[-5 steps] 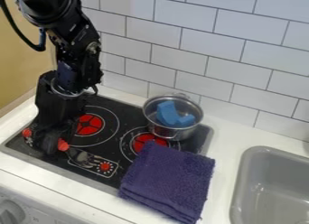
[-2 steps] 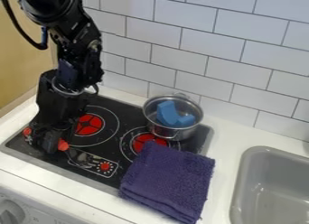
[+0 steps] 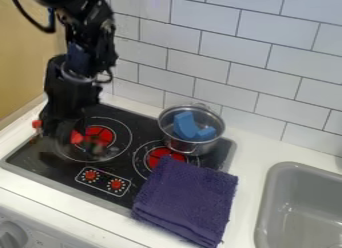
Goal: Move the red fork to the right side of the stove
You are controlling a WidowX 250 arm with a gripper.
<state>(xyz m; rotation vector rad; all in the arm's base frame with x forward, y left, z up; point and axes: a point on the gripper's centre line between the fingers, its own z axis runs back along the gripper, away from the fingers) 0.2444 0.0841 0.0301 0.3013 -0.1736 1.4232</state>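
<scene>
Pot holding blue piece, purple towel crowd right side of stove; fingers open or closed, cannot tell.

We see a kitchen, apparently a toy one, with a black cooktop marked with red-centred burners and set in a white countertop, a grey sink near it. Behind, we have a wall of white rectangular tiles; a metal saucepan stands on the cooktop, a folded purple towel lies partly over it, and a control knob sits on the front below.
</scene>
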